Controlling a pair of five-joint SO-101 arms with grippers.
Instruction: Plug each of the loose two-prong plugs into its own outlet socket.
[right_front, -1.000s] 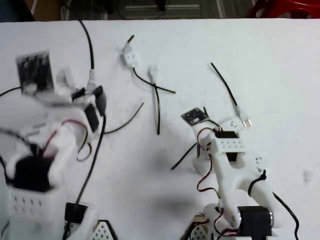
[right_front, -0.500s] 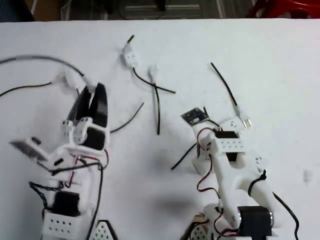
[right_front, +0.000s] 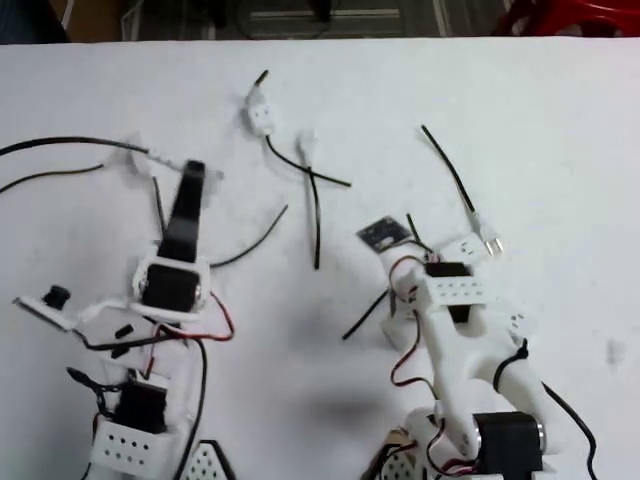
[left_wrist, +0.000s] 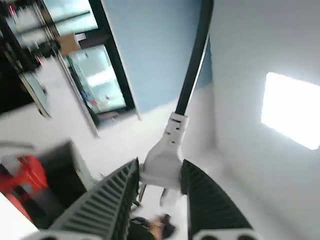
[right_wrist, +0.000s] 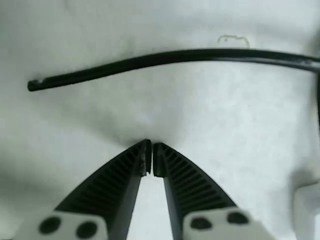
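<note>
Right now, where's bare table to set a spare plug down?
Bare: the table at its right end, beyond the pronged plug; also the near strip between left arm and right arm. Crowded: the centre around the crossed cords, and by the left gripper, shut on a white plug.

Left pincer (left_wrist: 160, 170), right pincer (right_wrist: 151, 159): both closed.

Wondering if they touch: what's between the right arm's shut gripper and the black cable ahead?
Only bare white table separates the black right gripper from the thin black cable, in the right wrist view.
</note>
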